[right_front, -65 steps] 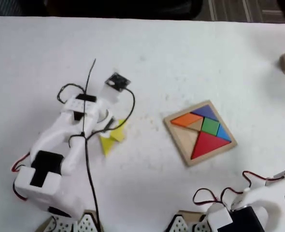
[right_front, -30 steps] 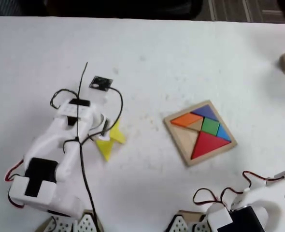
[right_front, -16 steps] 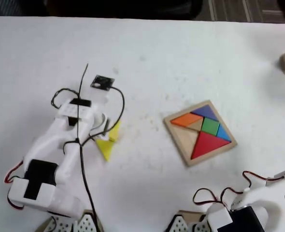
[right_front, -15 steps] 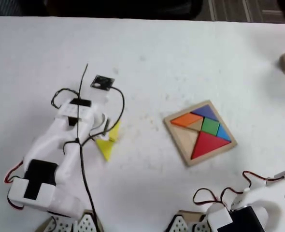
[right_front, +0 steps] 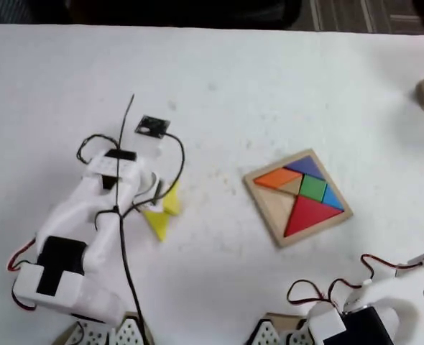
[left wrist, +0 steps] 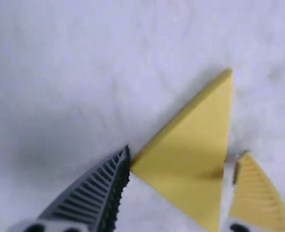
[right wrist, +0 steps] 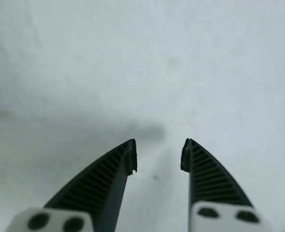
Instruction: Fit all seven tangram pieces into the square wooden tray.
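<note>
Two robot arms sit at a white table (right_front: 284,86), seen from above and from each wrist.

The left pincer (left wrist: 183,154) is closed on a yellow triangle (left wrist: 200,125). Its dark ribbed finger (left wrist: 106,186) meets one corner of the piece and the other finger presses the opposite edge, so the triangle sits clamped between them, low over the table. The right pincer (right wrist: 158,154) has its two fingers apart with nothing between them, above bare table.

The square wooden tray (right_front: 266,198) lies well apart from the left pincer, out to the side where the other arm stands. It is already mostly filled: an orange parallelogram (right_front: 277,177), a green square (right_front: 312,188) and a large red triangle (right_front: 309,215) are seated, with blue pieces along the far edges. A large triangular patch of bare wood remains beside the red triangle, and a small one by the green square. By this reading the task is close to its end, and the yellow triangle looks to be one of the last two pieces; it must be carried to the tray and turned to match its gap.

The high view gives the tray, the gaps and the way between them. From above, the left arm (right_front: 75,230) and its cable cover the fingertips, so the grip itself is read from the left wrist view.
</note>
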Controlling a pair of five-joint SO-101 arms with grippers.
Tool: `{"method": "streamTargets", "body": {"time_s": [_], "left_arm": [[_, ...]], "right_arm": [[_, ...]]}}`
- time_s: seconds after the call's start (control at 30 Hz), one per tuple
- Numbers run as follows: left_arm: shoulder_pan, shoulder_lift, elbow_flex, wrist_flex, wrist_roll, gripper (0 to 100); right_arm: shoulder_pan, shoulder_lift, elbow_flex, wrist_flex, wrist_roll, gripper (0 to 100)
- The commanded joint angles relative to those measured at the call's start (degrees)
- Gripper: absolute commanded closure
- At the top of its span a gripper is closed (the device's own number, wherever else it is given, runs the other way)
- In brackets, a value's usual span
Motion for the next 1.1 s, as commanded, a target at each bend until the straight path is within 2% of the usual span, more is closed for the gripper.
{"method": "streamTargets", "body": {"time_s": [0.0,0.13,0.23,0.47,0.87,1.07], "left_arm": [[0.8,-3.6,2.1,-2.5,3.4,55],[1.6,-7.5,7.1,-6.3,3.0,54],[2.2,-8.6,8.0,-6.2,2.2,55],[2.2,-4.4,4.2,-4.0,1.8,71],[1.9,-1.6,1.6,-0.9,2.2,72],[-0.1,-1.6,1.8,0.2,2.2,81]], "right_arm": [[0.7,-1.9,-0.2,-0.6,0.6,83.7],[0.7,-1.9,-0.2,-0.6,0.6,83.7],[0.7,-2.3,0.9,-0.9,0.6,83.7],[1.8,-2.4,1.5,-0.9,0.6,83.7],[3.4,-2.4,1.2,-2.2,0.7,83.7],[3.4,-2.4,1.2,-2.2,0.7,83.7]]}}
